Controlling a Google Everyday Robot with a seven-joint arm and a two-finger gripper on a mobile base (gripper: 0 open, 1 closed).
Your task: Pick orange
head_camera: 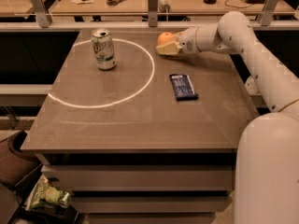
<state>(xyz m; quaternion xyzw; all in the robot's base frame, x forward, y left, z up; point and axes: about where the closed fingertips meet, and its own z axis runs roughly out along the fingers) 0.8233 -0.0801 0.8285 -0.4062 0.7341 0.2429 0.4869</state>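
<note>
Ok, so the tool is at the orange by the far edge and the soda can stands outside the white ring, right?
No: the camera view shows the soda can standing inside the white ring, not outside. The tool is indeed at the orange by the far edge.
</note>
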